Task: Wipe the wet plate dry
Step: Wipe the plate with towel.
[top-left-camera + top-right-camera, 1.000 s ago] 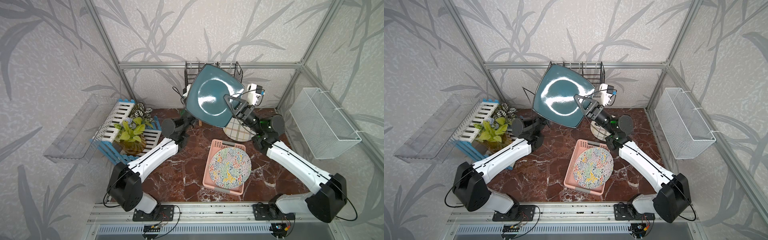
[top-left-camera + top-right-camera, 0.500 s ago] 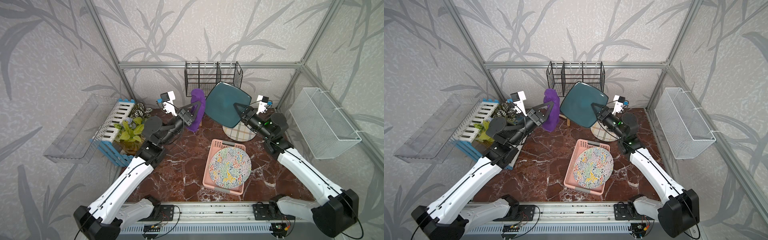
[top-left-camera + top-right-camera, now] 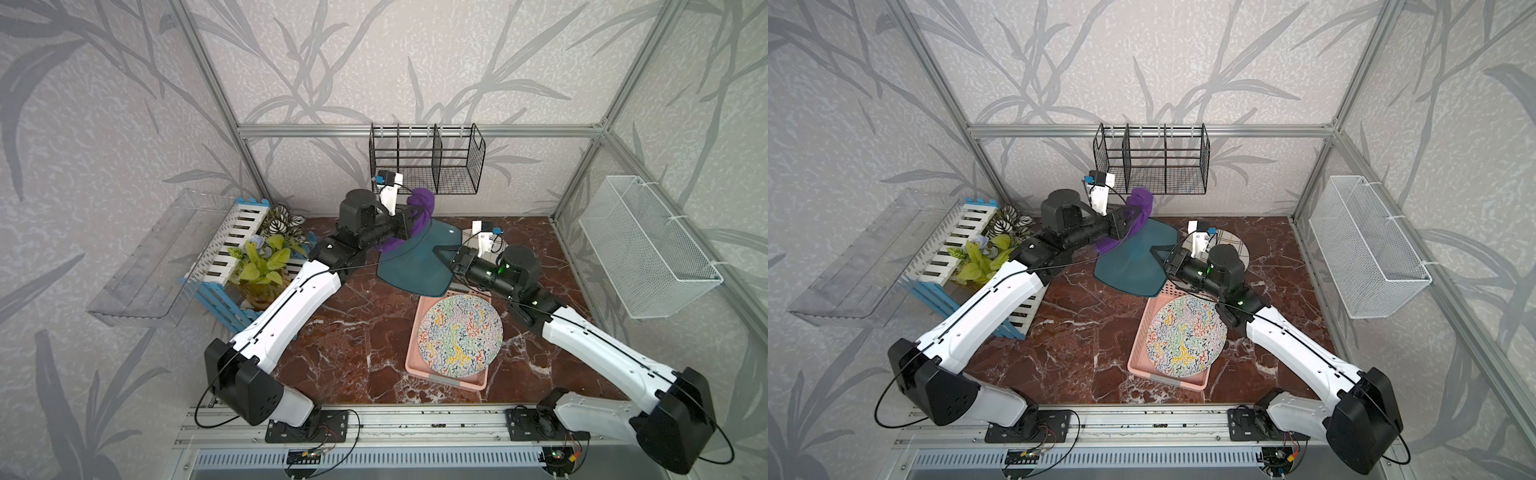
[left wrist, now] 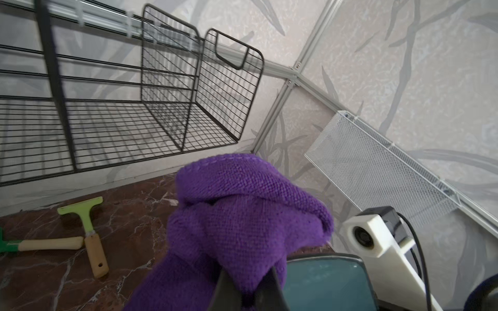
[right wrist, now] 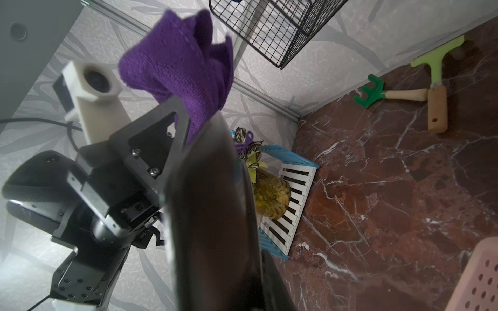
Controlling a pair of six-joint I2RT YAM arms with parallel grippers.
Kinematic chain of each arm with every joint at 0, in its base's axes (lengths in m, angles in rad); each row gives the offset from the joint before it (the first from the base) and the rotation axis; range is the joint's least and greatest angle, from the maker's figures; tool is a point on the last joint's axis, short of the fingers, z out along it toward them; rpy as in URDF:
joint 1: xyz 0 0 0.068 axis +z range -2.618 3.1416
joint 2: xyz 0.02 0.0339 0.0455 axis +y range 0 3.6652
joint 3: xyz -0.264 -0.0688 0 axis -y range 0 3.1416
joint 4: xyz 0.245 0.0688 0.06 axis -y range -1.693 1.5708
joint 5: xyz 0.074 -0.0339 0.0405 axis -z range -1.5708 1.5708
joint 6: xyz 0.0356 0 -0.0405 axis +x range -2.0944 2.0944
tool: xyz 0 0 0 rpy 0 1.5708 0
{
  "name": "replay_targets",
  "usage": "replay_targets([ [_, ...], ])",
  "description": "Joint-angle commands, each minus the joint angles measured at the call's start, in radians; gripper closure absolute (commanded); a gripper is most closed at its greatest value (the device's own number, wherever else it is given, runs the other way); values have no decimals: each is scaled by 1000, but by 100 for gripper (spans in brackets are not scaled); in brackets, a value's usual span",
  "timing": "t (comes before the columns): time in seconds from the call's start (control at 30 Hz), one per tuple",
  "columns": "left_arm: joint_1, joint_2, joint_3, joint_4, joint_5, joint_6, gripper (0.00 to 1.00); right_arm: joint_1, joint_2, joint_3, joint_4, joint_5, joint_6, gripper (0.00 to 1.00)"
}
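Observation:
My right gripper (image 3: 442, 254) (image 3: 1159, 252) is shut on the right rim of a square teal plate (image 3: 415, 266) (image 3: 1133, 262) and holds it tilted above the table. In the right wrist view the plate (image 5: 213, 215) shows edge-on and dark, and it hides the right gripper's (image 5: 256, 290) fingers. My left gripper (image 3: 409, 226) (image 3: 1121, 226) (image 4: 246, 293) is shut on a bunched purple cloth (image 3: 422, 208) (image 3: 1139, 205) (image 4: 242, 215) (image 5: 183, 67). The cloth lies against the plate's far left edge, and the teal surface (image 4: 323, 282) shows just beside it.
Under the right forearm a pink tray (image 3: 411, 357) carries a round multicoloured plate (image 3: 457, 328). A checked plate (image 3: 1233, 241) lies behind the right wrist. A black wire rack (image 3: 424, 166) hangs at the back, a white mesh basket (image 3: 648, 249) on the right. A potted plant (image 3: 266, 262) stands left, and garden tools (image 4: 89, 229) lie at the back middle of the table.
The right arm has lowered the plate from high up to a flatter tilt over the table. The left arm has risen and brought the cloth right, against the plate's edge.

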Motion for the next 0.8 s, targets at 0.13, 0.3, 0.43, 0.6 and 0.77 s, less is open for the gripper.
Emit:
replay_targets([
  [0.13,-41,-83,-248,-65,-10,-11,100,-177,-58,122,307,-4,102,100],
  [0.3,-80,-109,-363,26,150,-67,100,-72,8,191,294,-82,77,100],
  [0.43,-103,-73,-325,24,111,-60,100,-24,40,207,372,-71,90,100],
  [0.6,102,-83,-282,32,121,-190,100,-15,2,175,313,-117,62,100],
  [0.77,161,-51,-150,-26,201,-104,100,66,-36,121,234,-208,-27,100],
])
